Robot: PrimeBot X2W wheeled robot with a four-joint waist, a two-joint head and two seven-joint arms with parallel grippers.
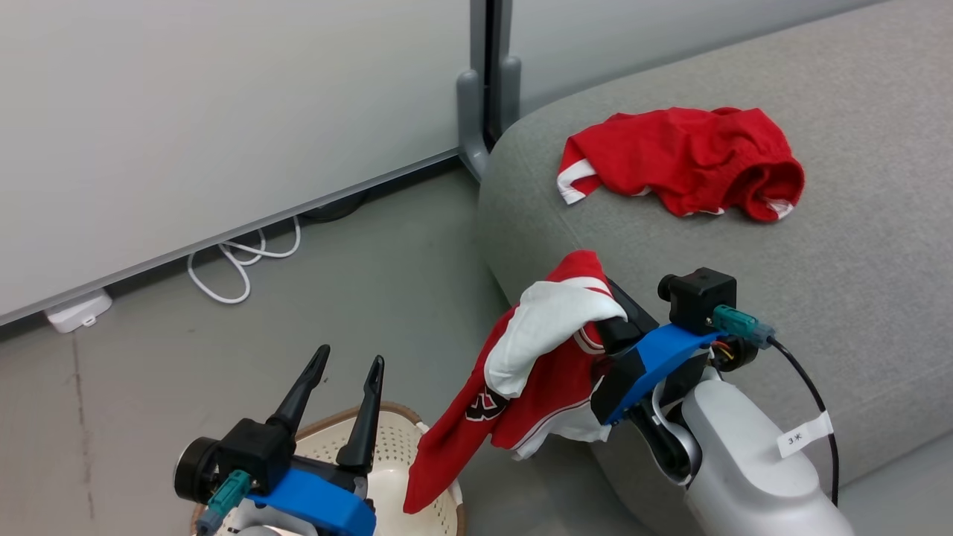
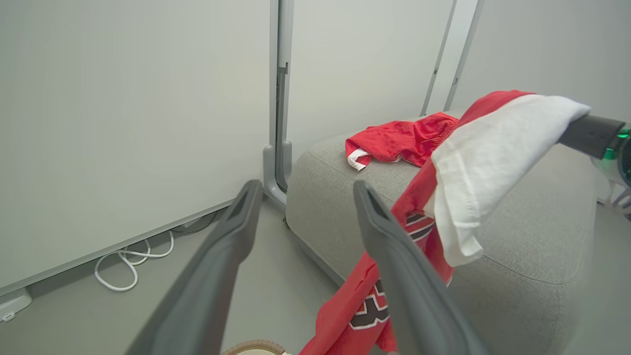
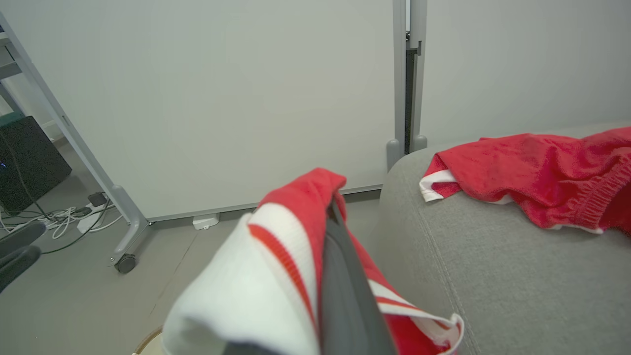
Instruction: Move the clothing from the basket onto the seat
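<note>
Left gripper (image 1: 350, 357) sits low, fingers spread wide and pointing forward; right gripper (image 1: 624, 316), raised higher, is clamped on a garment (image 1: 547, 335).

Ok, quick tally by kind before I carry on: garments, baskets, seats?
Red garments: 2, the lying garment on the seat and the hanging garment in the right gripper
Basket: 1
Seat: 1
Total: 4
</note>
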